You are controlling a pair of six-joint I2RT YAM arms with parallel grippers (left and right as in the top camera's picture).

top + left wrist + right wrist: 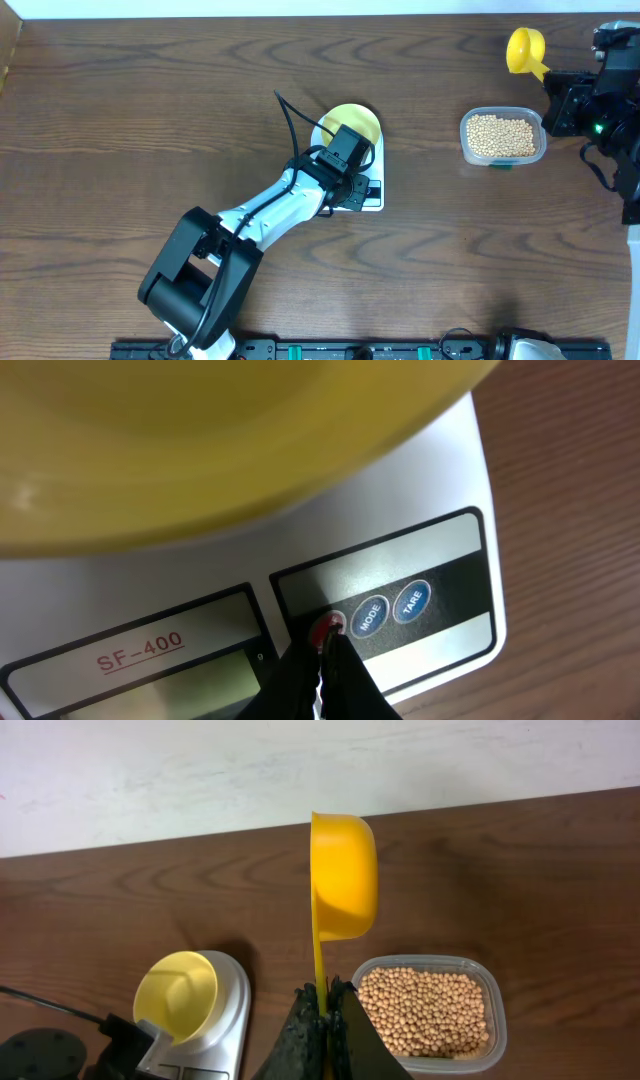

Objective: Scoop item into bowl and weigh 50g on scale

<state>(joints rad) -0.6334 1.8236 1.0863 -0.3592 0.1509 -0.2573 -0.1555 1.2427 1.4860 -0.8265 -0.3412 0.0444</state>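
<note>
The pale yellow bowl [354,120] sits empty on the white scale [376,201]. In the left wrist view the bowl [200,450] fills the top above the scale [420,490]. My left gripper [326,635] is shut, its tips touching the scale's red button beside the MODE button [369,616] and TARE button [412,601]. The beans [500,134] fill a clear tub [494,992] to the right. My right gripper [322,992] is shut on the handle of a bright yellow scoop [344,875], held on its side and empty above the table beside the tub.
The left arm [260,215] stretches from the front edge toward the scale. The right arm [600,95] stands at the far right edge, with the scoop [524,48] near the back of the table. Bare wood lies between scale and tub.
</note>
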